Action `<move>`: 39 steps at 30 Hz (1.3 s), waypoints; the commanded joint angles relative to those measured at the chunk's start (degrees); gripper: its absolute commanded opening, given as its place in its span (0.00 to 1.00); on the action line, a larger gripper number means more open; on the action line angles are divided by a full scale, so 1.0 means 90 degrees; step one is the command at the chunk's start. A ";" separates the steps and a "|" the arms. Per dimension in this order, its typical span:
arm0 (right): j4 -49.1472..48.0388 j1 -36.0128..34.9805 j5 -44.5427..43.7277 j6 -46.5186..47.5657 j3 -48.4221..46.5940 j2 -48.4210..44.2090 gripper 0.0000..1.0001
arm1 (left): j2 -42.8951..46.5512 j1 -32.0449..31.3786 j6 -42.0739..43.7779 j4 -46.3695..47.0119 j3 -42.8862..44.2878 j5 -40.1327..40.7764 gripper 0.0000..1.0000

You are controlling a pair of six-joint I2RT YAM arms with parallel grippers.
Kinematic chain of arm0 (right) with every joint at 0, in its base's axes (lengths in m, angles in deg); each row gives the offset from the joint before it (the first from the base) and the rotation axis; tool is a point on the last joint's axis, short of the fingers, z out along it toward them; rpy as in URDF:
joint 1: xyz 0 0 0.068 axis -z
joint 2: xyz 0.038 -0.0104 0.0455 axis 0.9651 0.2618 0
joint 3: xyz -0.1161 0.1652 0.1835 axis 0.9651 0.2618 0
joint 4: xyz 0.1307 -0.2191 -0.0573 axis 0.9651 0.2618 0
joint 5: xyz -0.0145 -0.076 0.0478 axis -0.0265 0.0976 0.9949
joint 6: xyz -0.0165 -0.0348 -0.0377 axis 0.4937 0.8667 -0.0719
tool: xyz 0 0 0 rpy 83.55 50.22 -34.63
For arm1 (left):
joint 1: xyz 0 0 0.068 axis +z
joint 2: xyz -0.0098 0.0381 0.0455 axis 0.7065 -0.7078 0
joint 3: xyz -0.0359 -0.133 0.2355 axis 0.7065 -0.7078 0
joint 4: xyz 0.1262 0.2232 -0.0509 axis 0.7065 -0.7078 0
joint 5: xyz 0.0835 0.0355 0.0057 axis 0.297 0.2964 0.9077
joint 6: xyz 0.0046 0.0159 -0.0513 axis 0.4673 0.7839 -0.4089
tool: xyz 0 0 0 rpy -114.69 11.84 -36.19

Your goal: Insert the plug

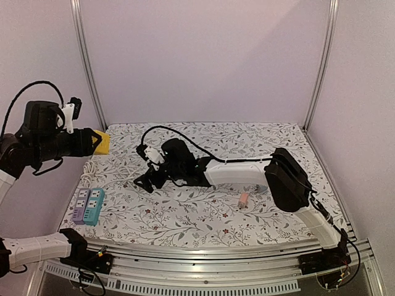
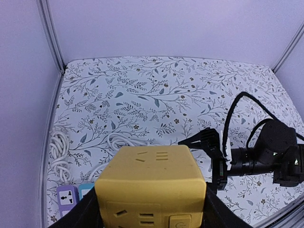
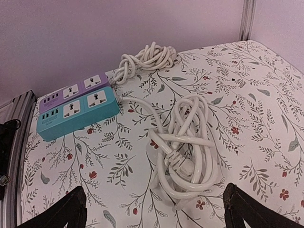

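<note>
Fingers of the left gripper [image 1: 91,143] clamp a yellow cube-shaped plastic socket block [image 2: 151,183], raised at upper left of the top view. The right gripper [image 3: 156,213] hangs spread open above a white plug [image 3: 183,168] on its coiled white cable [image 3: 190,128], centre frame, near a purple power strip [image 3: 76,89] and a teal power strip [image 3: 78,113].

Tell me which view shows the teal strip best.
Right wrist: the teal strip lies whole and close, sockets clear, beside a purple strip. Top external shows it small, at left; left wrist catches only a corner beside the yellow cube.
</note>
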 commanded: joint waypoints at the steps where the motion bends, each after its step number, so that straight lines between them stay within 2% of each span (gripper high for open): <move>1: -0.0258 0.0001 0.0158 -0.0079 -0.0352 0.0543 0.99 | 0.0223 0.0049 -0.0195 -0.0204 -0.0094 -0.0102 0.00; 4: -0.0438 -0.0005 0.0453 -0.0036 -0.0387 0.0749 0.99 | 0.0258 0.0049 -0.0144 -0.0379 -0.0064 -0.0111 0.00; 11: -0.0746 -0.0007 0.0311 -0.0027 -0.0622 0.1127 0.96 | 0.0256 0.0051 -0.0109 -0.0415 -0.0114 -0.0220 0.00; 18: -0.1192 0.0057 -0.0329 -0.0581 -0.1029 0.1610 0.90 | 0.0112 0.0046 -0.0008 -0.0319 -0.0029 -0.0361 0.00; 31: -0.1349 0.0051 -0.0943 -0.1495 -0.1353 0.2041 0.97 | -0.0159 0.0049 0.0133 -0.0141 -0.0008 -0.0585 0.00; 36: -0.1333 0.0047 -0.0771 -0.1967 -0.1662 0.2292 0.89 | -0.0171 0.0051 0.0112 -0.0110 -0.0024 -0.0643 0.00; 39: -0.1338 0.0040 -0.0775 -0.2162 -0.1847 0.2452 0.80 | -0.0123 0.0050 0.0075 -0.0130 -0.0047 -0.0684 0.00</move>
